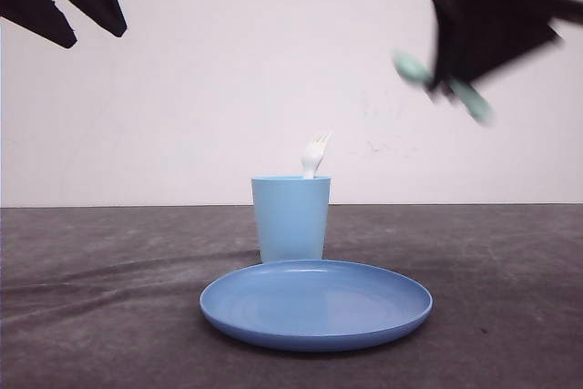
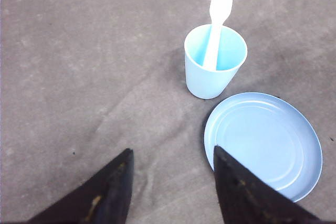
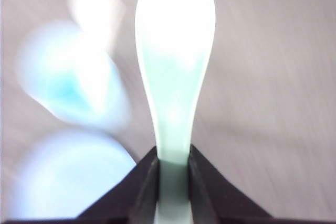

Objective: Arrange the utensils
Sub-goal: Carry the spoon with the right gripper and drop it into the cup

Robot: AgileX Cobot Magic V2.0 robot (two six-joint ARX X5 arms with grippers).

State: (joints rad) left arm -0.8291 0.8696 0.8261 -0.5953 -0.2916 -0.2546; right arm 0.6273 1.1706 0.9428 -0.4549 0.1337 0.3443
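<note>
While the spread left gripper [image 2: 170, 192] hovers over grey cloth [image 1: 91, 316], the right gripper [image 3: 173, 174] clamps the spoon [image 3: 176, 61].

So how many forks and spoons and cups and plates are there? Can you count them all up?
Forks: 1, the white fork standing in the cup.
Spoons: 1, the mint-green spoon held in the right gripper.
Cups: 1, the light blue cup.
Plates: 1, the round blue plate.
Total: 4
</note>
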